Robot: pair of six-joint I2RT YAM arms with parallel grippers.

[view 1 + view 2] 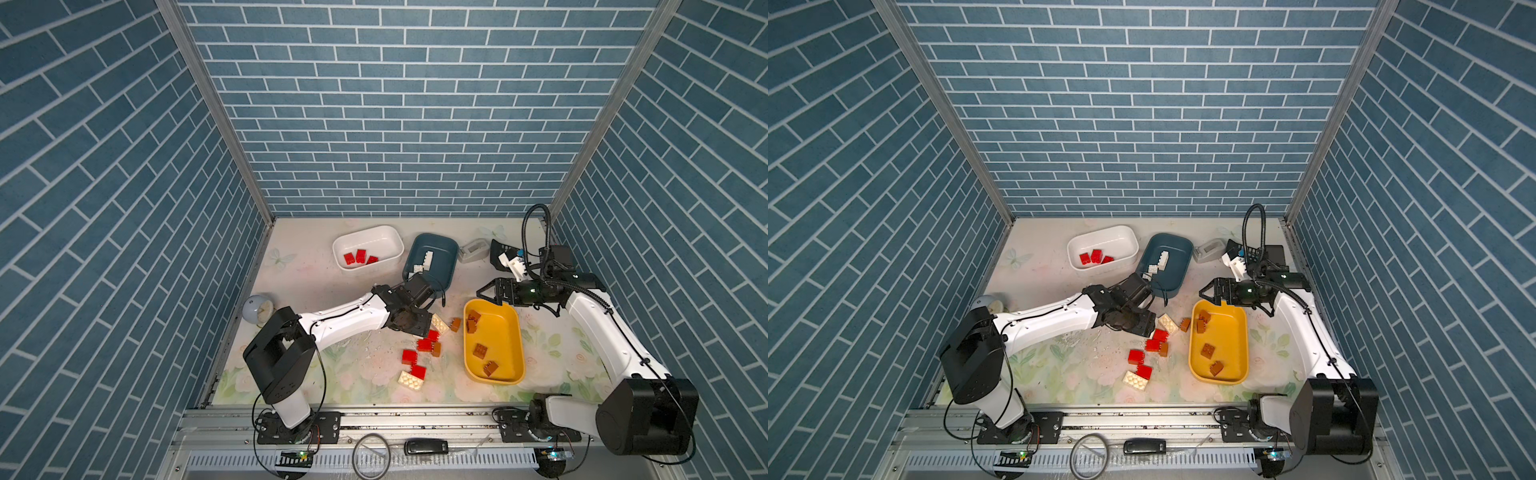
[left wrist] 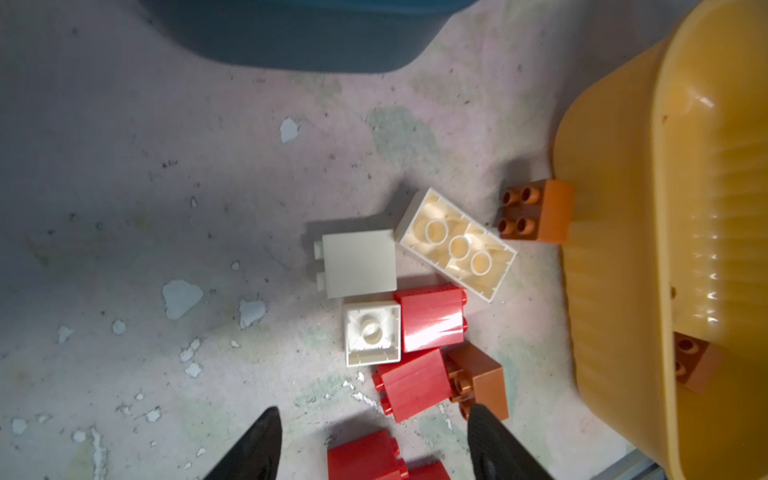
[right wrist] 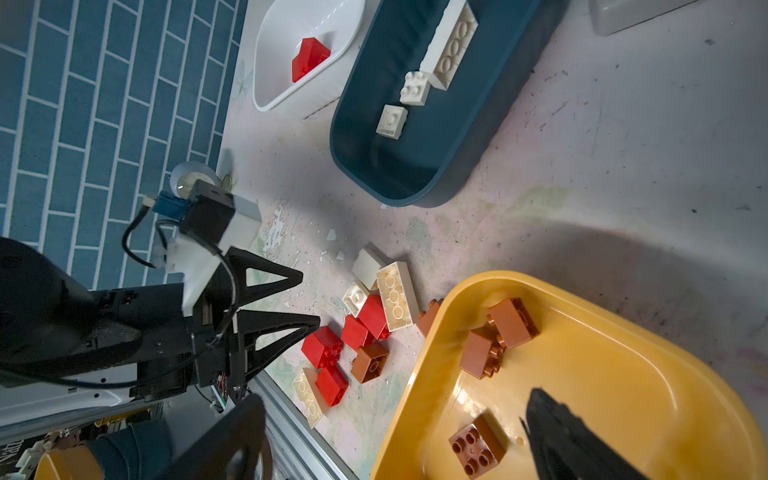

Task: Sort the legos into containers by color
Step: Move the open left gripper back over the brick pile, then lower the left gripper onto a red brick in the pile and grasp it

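clear: bare table (image 1: 357,368) left of the brick pile (image 1: 424,347) in both top views | tight: pile packed, pieces touching | blocked: yellow tub (image 1: 500,332) just right, brown brick (image 1: 456,324) against its wall; teal tub (image 1: 441,259) behind

- Shallow rounded plastic tubs: 3. One white tub (image 1: 376,241), one dark teal tub (image 1: 440,253), one yellow tub (image 1: 503,336).
- Small red studded plastic bricks (image 1: 360,255): I count 7. 3 in the white tub, 4 loose on the flower-print tabletop (image 1: 324,282).
- Small brown studded plastic bricks (image 1: 481,350): 6. 4 in the yellow tub, 2 loose.
- Small cream-white studded plastic bricks (image 3: 415,87): 7. 3 in the dark teal tub, 4 loose, 2 of those oblong.
- Bricks overall: 20. 10 in tubs, 10 loose.
- My grippers: 2. The left gripper (image 3: 309,298) and the right gripper (image 1: 487,296), 2 black fingers each.
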